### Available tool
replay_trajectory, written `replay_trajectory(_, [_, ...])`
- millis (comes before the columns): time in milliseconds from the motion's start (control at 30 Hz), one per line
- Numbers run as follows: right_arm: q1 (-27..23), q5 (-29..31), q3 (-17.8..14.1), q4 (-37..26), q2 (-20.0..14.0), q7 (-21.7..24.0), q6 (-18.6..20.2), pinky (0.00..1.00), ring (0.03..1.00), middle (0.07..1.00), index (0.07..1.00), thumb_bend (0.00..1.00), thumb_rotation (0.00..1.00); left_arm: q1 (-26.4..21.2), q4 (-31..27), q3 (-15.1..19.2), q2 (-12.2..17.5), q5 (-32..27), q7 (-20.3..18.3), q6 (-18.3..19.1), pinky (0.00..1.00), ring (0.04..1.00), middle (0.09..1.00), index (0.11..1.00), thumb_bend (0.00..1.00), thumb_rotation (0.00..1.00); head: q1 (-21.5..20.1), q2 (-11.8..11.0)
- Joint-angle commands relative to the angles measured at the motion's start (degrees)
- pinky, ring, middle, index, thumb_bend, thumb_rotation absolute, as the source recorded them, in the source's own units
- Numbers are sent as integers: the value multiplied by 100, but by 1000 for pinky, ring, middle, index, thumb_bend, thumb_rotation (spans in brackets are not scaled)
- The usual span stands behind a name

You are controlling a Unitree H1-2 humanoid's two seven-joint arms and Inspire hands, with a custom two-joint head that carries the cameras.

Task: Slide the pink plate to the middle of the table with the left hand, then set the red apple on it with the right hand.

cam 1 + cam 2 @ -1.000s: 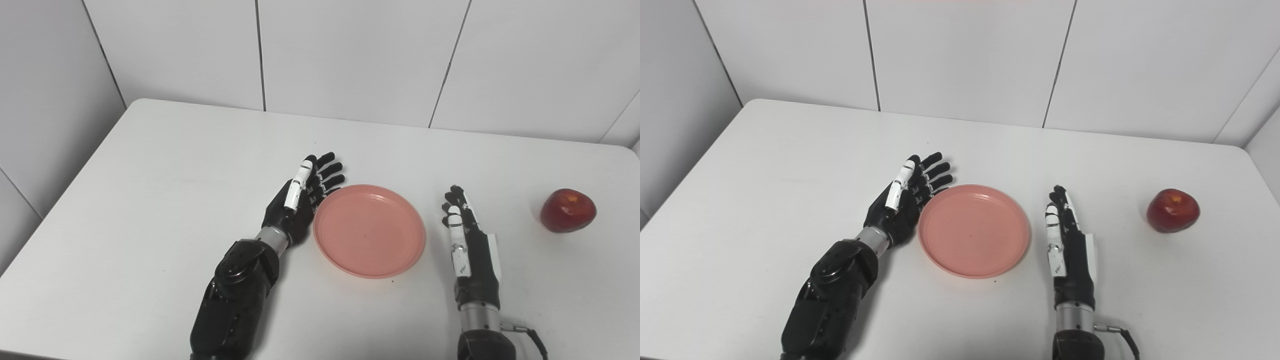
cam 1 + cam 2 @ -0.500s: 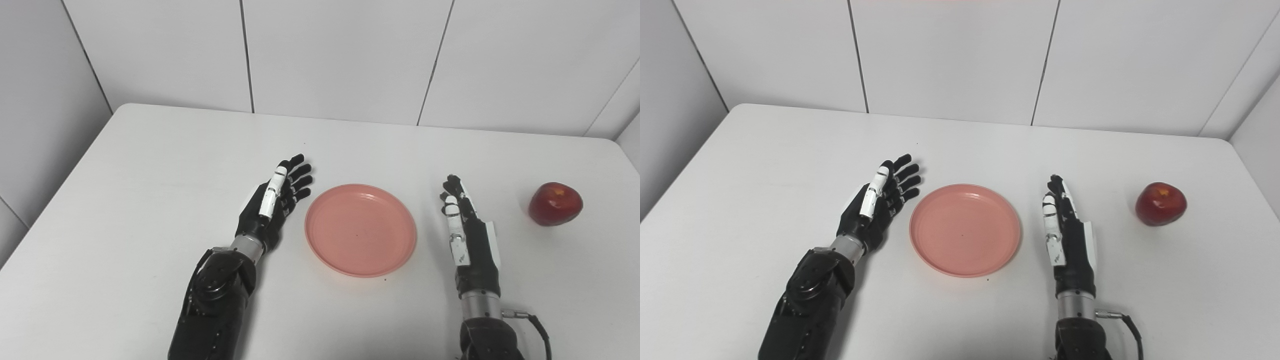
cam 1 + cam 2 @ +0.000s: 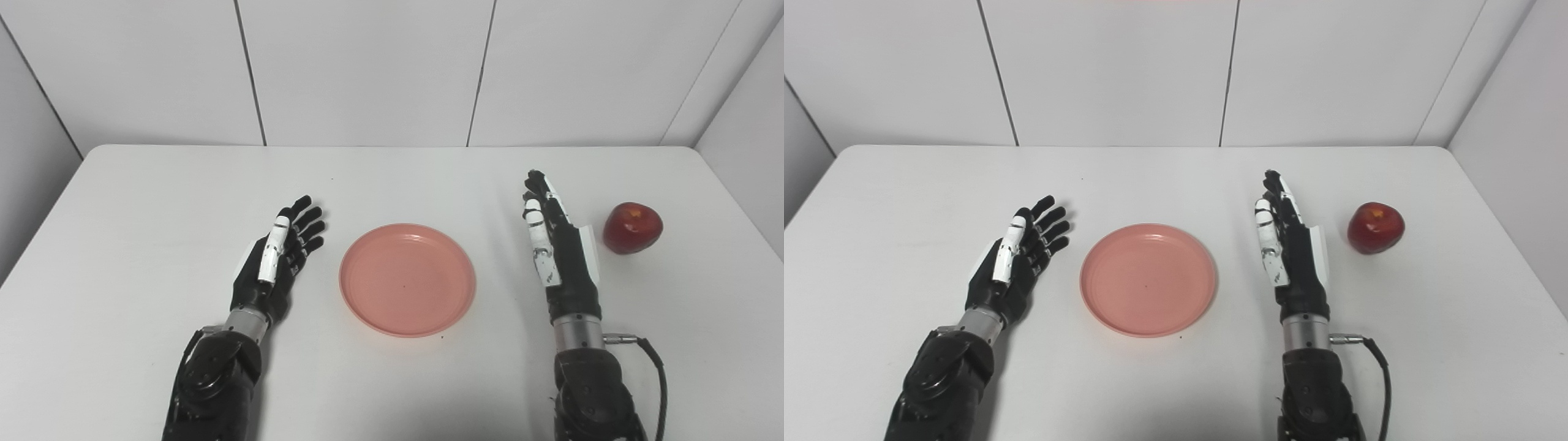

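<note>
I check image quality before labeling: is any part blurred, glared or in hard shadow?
Left eye view: plate, apple and both hands look sharp; light is even, shadows under them soft. Right eye view: the same, with a faint pink tint at the top edge and only a small highlight on the apple.

Pink plate (image 3: 408, 280), red apple (image 3: 633, 228), white table (image 3: 122, 214)
</note>
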Motion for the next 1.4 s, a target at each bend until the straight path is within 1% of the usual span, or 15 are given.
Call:
replay_trajectory(0, [-213, -117, -52, -238, -141, 5, 3, 816, 872, 888, 884, 348, 1000, -37, -221, 38, 44, -124, -93, -233, 906, 903, 908, 896, 367, 1000, -45, -18])
replay_trajectory(133, [-310, -207, -86, -352, -294, 26, 21, 778, 863, 873, 867, 320, 1000, 17, -218, 102, 62, -166, -102, -262, 902, 896, 898, 889, 365, 1000, -45, -18])
replay_trajectory(167, [-337, -246, -96, -385, -325, 26, 56, 781, 863, 872, 866, 317, 1000, 24, -206, 109, 72, -173, -109, -278, 904, 898, 900, 890, 364, 1000, -225, -62])
replay_trajectory(233, [-389, -377, -114, -462, -385, 26, 176, 777, 856, 865, 863, 330, 988, 32, -167, 132, 79, -191, -108, -313, 905, 899, 900, 888, 359, 1000, -225, -62])
replay_trajectory(267, [-424, -481, -120, -498, -419, 21, 255, 777, 854, 863, 862, 354, 966, 28, -129, 152, 81, -212, -117, -336, 904, 897, 898, 886, 358, 1000, -376, -97])
replay_trajectory(333, [-506, -772, -124, -570, -505, 9, 433, 748, 840, 850, 852, 408, 872, 23, -63, 186, 85, -239, -141, -382, 901, 893, 897, 884, 353, 1000, -435, -116])
replay_trajectory(367, [-539, -893, -131, -615, -558, 29, 511, 696, 822, 842, 849, 463, 830, 22, -30, 197, 93, -249, -163, -410, 901, 892, 896, 884, 354, 1000, -435, -116])
replay_trajectory(467, [-595, -1158, -152, -751, -713, 126, 745, 675, 816, 852, 861, 521, 795, 16, 67, 221, 117, -287, -206, -487, 899, 890, 895, 882, 357, 1000, -563, -170])
replay_trajectory(567, [-660, -1337, -214, -864, -838, 158, 899, 699, 815, 855, 868, 595, 676, 8, 170, 266, 137, -354, -274, -559, 898, 890, 895, 882, 357, 1000, -649, -197])
replay_trajectory(600, [-682, -1349, -250, -878, -861, 152, 922, 735, 820, 853, 869, 651, 568, 5, 211, 283, 148, -374, -299, -582, 901, 893, 898, 885, 360, 1000, -733, -218])
replay_trajectory(633, [-695, -1354, -274, -885, -873, 151, 935, 751, 823, 853, 872, 681, 515, 2, 240, 292, 157, -388, -315, -600, 902, 894, 899, 887, 361, 1000, -733, -218])
replay_trajectory(667, [-722, -1425, -318, -879, -929, 133, 948, 753, 824, 853, 872, 684, 510, 2, 270, 305, 165, -413, -323, -613, 902, 894, 899, 887, 362, 1000, -733, -218])
replay_trajectory(800, [-806, -1656, -458, -830, -1108, 89, 924, 739, 822, 847, 874, 832, 382, -25, 412, 344, 204, -491, -402, -718, 906, 895, 897, 883, 370, 1000, -789, -242])
replay_trajectory(1100, [-885, -1969, -719, -827, -1399, 155, 1120, 764, 848, 866, 885, 977, 448, -21, 469, 386, 219, -593, -445, -747, 909, 899, 899, 879, 371, 1000, -902, -274])
replay_trajectory(1367, [-862, -1956, -970, -819, -1660, 249, 1277, 789, 867, 895, 917, 1000, 465, -28, 570, 371, 266, -614, -491, -848, 910, 901, 903, 883, 370, 1000, -969, -280])
